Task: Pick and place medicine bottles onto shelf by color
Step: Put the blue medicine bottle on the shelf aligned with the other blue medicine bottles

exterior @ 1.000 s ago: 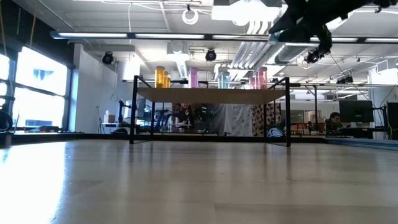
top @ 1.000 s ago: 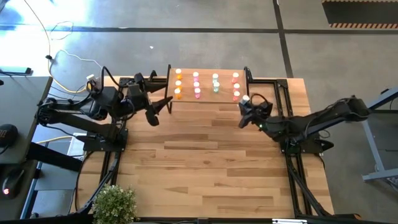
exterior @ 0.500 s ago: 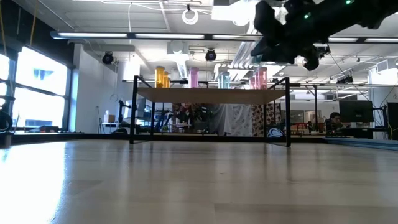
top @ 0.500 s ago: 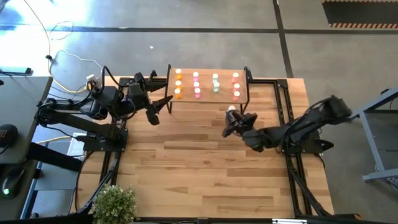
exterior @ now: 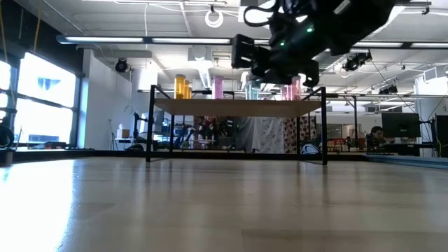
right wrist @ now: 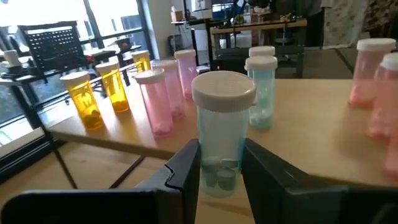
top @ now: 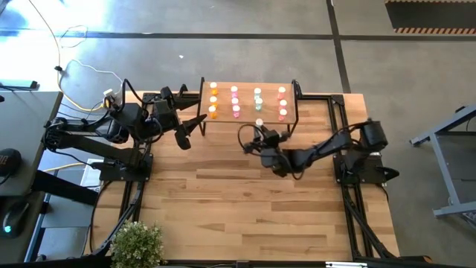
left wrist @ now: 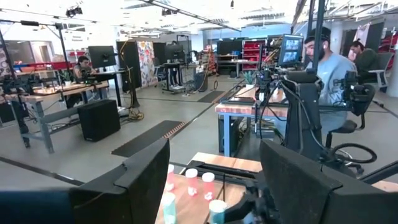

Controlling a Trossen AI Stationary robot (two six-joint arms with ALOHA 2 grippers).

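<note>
The shelf [top: 249,109] stands at the table's far middle and carries orange [top: 213,100], pink [top: 235,102], teal [top: 258,100] and red [top: 282,103] medicine bottles in columns by colour. My right gripper [right wrist: 221,177] is shut on a teal bottle [right wrist: 222,130] with a pale cap [top: 259,122], just before the shelf's near edge, facing the teal column [right wrist: 262,93]. In the low view it hangs above the shelf top [exterior: 273,59]. My left gripper [top: 195,125] waits open off the shelf's left end. My right gripper pinches the lower body of the teal bottle [right wrist: 219,169] between its two fingers, one on each side. The fingers [right wrist: 186,171] lie level and reach toward the shelf from its near side. The bottle stands upright, cap up, lifted clear of table and shelf.
A potted plant [top: 137,242] sits at the table's near left corner. Black frame rails [top: 338,112] run along both table sides. Bare wooden tabletop [top: 245,201] stretches in front of the shelf. A person sits at a desk [left wrist: 333,68] beyond the table.
My right gripper has swept from the shelf's right end toward the table's left, sinking and rolling a little. It has stayed shut on the teal bottle. The bottle has kept upright and now stands before the shelf's teal column.
</note>
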